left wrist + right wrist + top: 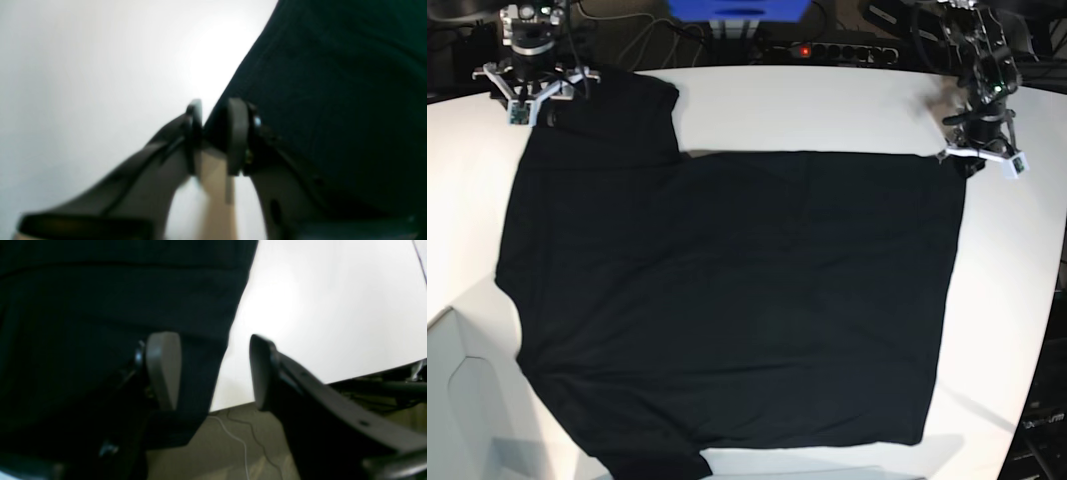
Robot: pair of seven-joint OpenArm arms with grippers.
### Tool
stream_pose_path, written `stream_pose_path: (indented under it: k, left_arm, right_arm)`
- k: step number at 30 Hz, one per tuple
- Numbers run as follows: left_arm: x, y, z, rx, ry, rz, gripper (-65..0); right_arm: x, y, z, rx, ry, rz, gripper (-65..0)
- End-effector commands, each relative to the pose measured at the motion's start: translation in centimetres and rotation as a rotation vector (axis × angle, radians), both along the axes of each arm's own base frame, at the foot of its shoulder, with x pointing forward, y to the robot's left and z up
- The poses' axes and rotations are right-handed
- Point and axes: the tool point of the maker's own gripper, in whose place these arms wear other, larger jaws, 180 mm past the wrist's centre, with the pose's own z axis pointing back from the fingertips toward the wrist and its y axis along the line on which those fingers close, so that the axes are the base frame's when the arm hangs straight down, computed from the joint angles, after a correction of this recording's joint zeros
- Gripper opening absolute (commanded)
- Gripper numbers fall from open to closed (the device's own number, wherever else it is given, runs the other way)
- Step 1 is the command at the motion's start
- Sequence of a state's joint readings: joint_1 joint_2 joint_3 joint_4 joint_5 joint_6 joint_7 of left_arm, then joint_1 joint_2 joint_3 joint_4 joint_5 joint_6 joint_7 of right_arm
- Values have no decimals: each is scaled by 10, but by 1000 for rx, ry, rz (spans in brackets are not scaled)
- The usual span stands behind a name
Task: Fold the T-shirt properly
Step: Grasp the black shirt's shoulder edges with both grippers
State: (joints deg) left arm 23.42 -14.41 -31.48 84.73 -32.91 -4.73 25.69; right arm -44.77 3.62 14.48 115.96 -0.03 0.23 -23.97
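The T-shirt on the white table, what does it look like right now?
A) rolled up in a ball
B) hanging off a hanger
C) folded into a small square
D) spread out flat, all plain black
D: in the base view the T-shirt lies spread out flat across the white table, sleeves out to the side, showing only plain black cloth with no fold made yet.

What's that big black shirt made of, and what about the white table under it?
The T-shirt looks like soft matte knit cloth, probably cotton: it lies limp with faint creases and a stitched hem. The table looks like smooth, hard white laminate or painted board, going by its soft glare; which one is unclear.
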Motion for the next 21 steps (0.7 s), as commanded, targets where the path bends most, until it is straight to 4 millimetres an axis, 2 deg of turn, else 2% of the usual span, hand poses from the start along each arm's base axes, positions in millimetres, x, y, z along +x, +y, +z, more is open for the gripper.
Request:
stream_pose_path:
  k: [1,3,8,10,16,21]
  left_arm:
    - [-4,-3,-4,-17,36,-14,-568]
    - [-4,-3,-3,-19,33,-15,-648]
    - [-4,-4,-1,-18,28,-18,-650]
    - [-1,-5,4,-12,16,-25,-649]
    - [-1,-12,26,22,-24,-61,-649]
    - [3,-14,35,31,-45,-72,-649]
  right_arm:
    - [1,-5,8,-21,-23,3,-287]
    - [0,-8,8,-28,-22,-4,-256]
    - [7,-9,7,-26,-32,-9,-215]
    - [11,-16,4,-37,-30,-13,-207]
    - [19,-25,-22,-30,4,-28,-207]
    - [22,-28,-31,-24,14,-37,-207]
